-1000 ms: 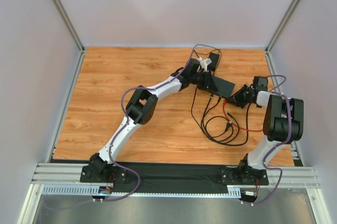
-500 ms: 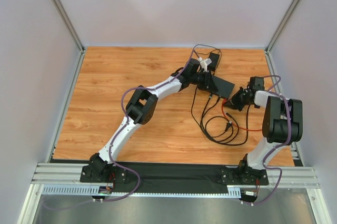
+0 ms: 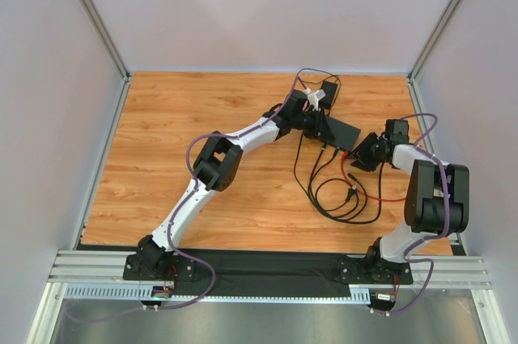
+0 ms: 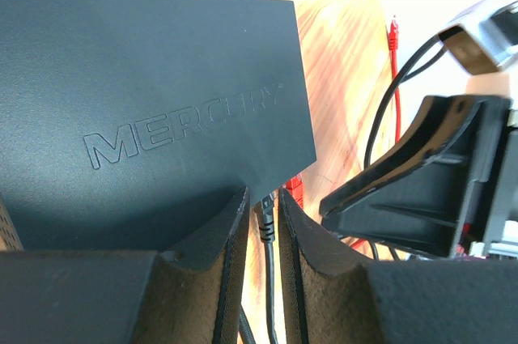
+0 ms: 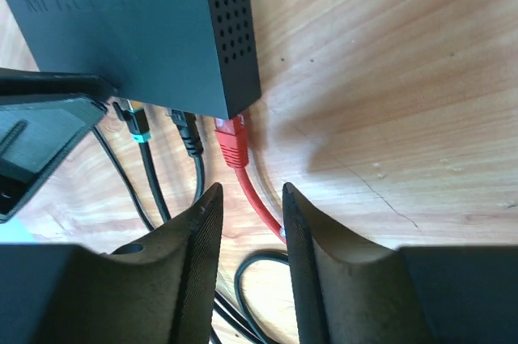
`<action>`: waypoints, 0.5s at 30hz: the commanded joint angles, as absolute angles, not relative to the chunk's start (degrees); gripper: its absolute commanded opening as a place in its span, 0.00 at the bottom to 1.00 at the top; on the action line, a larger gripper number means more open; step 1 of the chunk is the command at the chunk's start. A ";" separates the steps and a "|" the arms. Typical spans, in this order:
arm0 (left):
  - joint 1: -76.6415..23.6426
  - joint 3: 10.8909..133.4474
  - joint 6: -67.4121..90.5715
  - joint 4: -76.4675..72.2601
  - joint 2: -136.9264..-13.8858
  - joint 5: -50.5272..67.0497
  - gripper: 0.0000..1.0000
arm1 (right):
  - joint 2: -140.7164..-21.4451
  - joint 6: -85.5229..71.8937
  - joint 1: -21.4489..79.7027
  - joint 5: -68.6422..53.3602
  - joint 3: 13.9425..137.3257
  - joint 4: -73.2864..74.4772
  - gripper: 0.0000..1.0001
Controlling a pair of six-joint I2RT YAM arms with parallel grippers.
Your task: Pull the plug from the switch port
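The switch (image 3: 341,132) is a flat black box at the table's back right, with lettering on its lid (image 4: 146,77) and a vented side (image 5: 231,28). A red plug (image 5: 233,142) sits at the port by its corner. Its red cable (image 5: 261,198) runs back between the fingers of my right gripper (image 5: 247,190), which stands open and does not touch it. My left gripper (image 4: 263,194) hangs over the switch's socket edge. Its jaws stand a narrow gap apart, and a black plug (image 4: 265,218) shows through that gap.
Two black plugs (image 5: 188,133), one with a teal band (image 5: 137,127), sit in neighbouring ports. Black cables coil on the wood in front of the switch (image 3: 344,198). A small black adapter brick (image 3: 329,90) lies behind the switch. Grey walls enclose the table.
My right gripper has opened from shut, and its wrist has shifted slightly away from the switch. The left arm and the switch have not moved.
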State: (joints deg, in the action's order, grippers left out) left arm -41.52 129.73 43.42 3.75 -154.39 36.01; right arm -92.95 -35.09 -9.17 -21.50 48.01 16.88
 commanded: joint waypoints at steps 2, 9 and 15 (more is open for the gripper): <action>-41.40 128.67 43.15 5.01 -155.04 36.39 0.29 | -95.09 -36.39 -8.27 -20.66 50.88 13.79 0.41; -41.40 128.58 43.42 4.57 -154.95 36.65 0.29 | -98.70 -31.65 -0.27 -3.02 58.61 25.56 0.47; -41.40 128.58 43.42 4.66 -154.95 36.74 0.29 | -101.33 -29.18 7.90 15.44 64.33 35.67 0.37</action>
State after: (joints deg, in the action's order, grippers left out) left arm -41.47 129.67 43.42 3.53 -154.39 36.27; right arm -100.36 -31.66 5.58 1.96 61.30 28.53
